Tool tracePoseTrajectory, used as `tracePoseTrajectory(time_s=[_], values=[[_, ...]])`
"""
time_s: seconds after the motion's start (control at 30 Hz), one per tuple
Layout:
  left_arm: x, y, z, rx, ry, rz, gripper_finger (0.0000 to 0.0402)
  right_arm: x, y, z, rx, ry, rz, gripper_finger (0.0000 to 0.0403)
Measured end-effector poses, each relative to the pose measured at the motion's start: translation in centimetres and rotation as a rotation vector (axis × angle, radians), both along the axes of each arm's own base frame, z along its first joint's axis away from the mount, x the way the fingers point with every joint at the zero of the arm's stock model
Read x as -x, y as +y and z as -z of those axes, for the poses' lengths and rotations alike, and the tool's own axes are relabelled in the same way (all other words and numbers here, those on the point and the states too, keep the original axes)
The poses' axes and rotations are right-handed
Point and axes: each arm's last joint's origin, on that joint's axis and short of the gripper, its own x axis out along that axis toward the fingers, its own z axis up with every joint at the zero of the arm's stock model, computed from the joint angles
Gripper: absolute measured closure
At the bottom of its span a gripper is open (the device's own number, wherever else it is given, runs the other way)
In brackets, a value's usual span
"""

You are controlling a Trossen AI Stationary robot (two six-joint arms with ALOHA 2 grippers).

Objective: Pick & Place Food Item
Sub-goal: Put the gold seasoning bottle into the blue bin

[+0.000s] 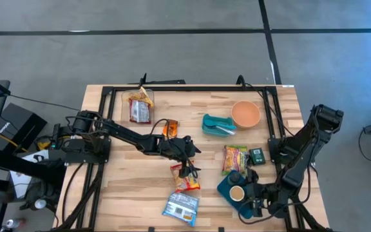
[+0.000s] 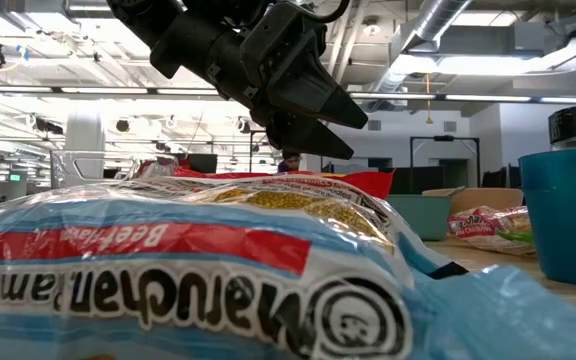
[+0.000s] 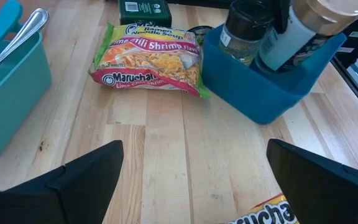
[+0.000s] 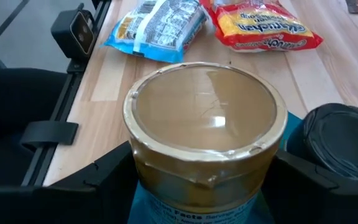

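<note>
Place: open industrial lab or workshop hall
Ceiling: exposed ducts (image 2: pixel 438 30), strip lights
Floor: grey concrete (image 1: pixel 172 55), taped lines
Bench: framed wooden table (image 1: pixel 134 187)

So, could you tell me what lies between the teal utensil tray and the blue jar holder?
The lime chili shrimp ramen packet lies between the teal tray and the blue holder, on bare wood; the high view shows it.

I count five food packets (image 1: pixel 185 178) on the table (image 1: pixel 127 193), plus one orange bowl (image 1: pixel 245 114). I also see two teal containers (image 1: pixel 218 124), two jars (image 1: pixel 237 193) and one small dark box (image 1: pixel 257 155).
</note>
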Motion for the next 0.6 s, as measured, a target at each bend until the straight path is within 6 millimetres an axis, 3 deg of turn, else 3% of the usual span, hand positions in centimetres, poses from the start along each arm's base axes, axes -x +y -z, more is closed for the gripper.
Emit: tracePoseTrajectory(time_s=[0.6], values=[[0.0,0.0,0.0,0.0,0.0,0.0,0.0011,-0.13,0.21,0.18,-0.019,-0.003,0.004,0.0118]])
